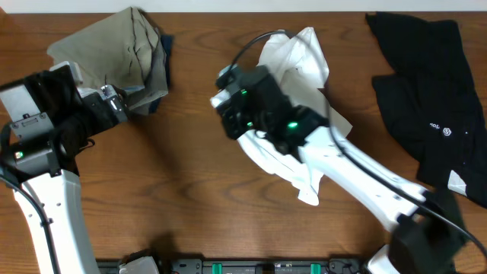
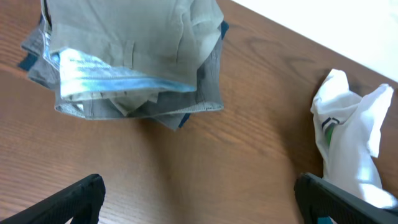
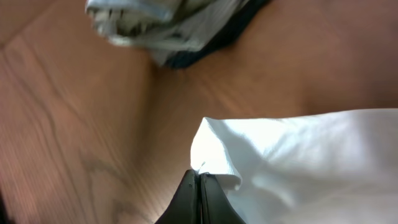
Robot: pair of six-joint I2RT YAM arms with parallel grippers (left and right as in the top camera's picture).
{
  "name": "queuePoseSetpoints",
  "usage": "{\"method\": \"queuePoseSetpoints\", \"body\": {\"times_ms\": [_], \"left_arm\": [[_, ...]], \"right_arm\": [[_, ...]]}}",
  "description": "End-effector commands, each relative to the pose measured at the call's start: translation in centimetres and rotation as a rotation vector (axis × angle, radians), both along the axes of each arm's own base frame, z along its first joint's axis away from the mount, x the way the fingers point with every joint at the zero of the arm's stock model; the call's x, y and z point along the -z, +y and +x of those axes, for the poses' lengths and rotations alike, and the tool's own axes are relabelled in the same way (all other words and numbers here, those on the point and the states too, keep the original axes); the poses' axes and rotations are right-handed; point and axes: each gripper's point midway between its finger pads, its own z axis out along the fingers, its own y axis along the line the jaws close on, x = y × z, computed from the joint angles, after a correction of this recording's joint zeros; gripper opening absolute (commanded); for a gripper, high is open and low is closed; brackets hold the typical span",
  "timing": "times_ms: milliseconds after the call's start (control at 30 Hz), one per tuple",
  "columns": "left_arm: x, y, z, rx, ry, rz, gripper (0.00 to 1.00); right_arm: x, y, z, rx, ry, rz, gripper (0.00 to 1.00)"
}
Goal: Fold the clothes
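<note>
White T-shirt [image 1: 304, 57], seen from overhead, lies bunched beneath the right gripper [image 1: 228, 85], not yet spread for folding. In the left wrist view, the left gripper [image 2: 199, 208] hangs wide and empty, with folded grey garments [image 2: 137, 56] just ahead. In the right wrist view, clamped fingertips seemingly pinch the shirt's hem, likely to drag it flat.

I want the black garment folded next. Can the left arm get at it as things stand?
Probably not. The black garment lies at the far right, while the left end effector sits far left by the khaki pile; the right arm and white T-shirt lie between.
</note>
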Motion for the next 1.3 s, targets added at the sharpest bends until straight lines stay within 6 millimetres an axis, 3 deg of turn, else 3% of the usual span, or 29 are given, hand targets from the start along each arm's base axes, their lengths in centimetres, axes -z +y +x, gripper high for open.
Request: {"method": "queuePoseSetpoints", "body": {"times_ms": [0,133,233,367,500,633,867,1100,1267], "left_arm": [[0.0,0.3,0.2,-0.015,0.009,-0.007,0.98],[0.7,0.3,0.4,-0.012,0.034,-0.019,0.98],[1.2,0.2,0.6,-0.003,0.05,-0.035,0.98],[1.8,-0.5,0.9,0.018,0.068,-0.041,0.98],[2.6,-1.9,1.5,0.064,0.092,-0.048,0.98],[4.3,-4.1,1.6,0.128,0.157,-0.064,0.98],[10.5,-7.7,1.0,0.242,0.406,-0.104,0.98],[16.4,-9.2,0.7,0.3,0.601,-0.135,0.98],[19.1,-10.0,0.3,0.436,0.654,-0.095,0.94]], "right_arm": [[1.9,3.2,-2.4,-0.108,0.063,0.034,0.01],[3.1,4.8,-3.4,-0.143,0.065,0.026,0.01],[3.0,4.9,-3.3,-0.136,0.046,0.015,0.11],[2.0,4.5,-2.2,-0.132,0.016,0.018,0.6],[0.2,2.8,-0.1,-0.093,-0.014,-0.008,0.77],[-1.2,-0.5,2.7,-0.025,-0.034,-0.081,0.8],[-2.1,-8.9,7.4,0.17,0.005,-0.207,0.86],[-1.4,-15.6,10.4,0.316,0.054,-0.23,0.79],[-1.4,-19.1,11.8,0.385,0.058,-0.233,0.79]]}}
